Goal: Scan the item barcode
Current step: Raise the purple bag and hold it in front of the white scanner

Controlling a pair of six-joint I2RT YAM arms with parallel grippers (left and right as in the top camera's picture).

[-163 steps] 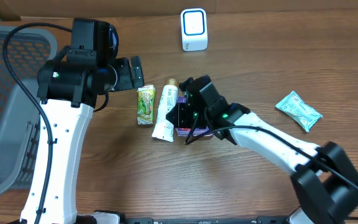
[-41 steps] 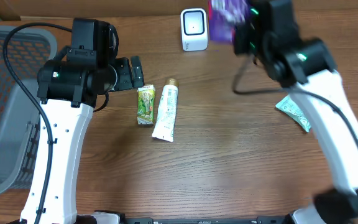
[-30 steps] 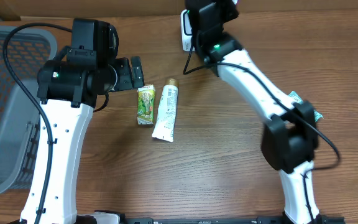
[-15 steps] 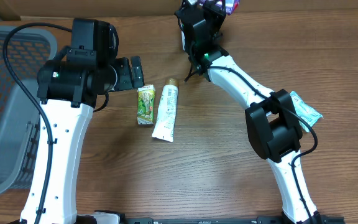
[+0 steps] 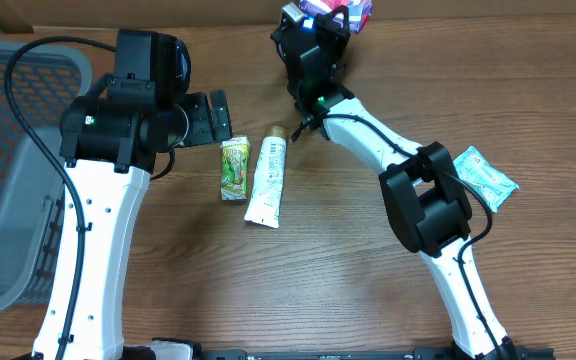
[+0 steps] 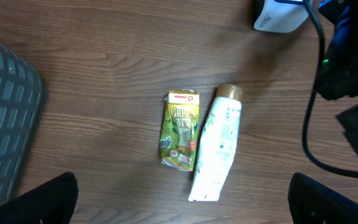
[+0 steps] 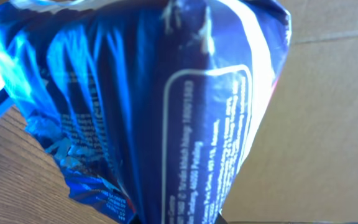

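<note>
My right gripper [image 5: 336, 14] is shut on a shiny blue-purple packet [image 5: 356, 9], held up at the table's back edge. In the right wrist view the packet [image 7: 166, 106] fills the frame, with small white print facing the camera; no barcode can be made out. The white scanner [image 6: 277, 17] stands at the top edge of the left wrist view, right under the right arm. In the overhead view that arm covers it. My left gripper [image 5: 218, 116] hangs open over the table's left side, with nothing between its fingers [image 6: 42, 199].
A green tea carton [image 5: 234, 168] and a white tube [image 5: 266, 182] lie side by side in the middle. A green packet [image 5: 480, 178] lies at the right. A grey basket [image 5: 8, 170] fills the left edge. A cardboard wall [image 7: 328, 93] stands behind the table.
The right arm lifted the packet from beside the tube, carried it to the back and swung it left over the scanner. The left arm has not moved.
</note>
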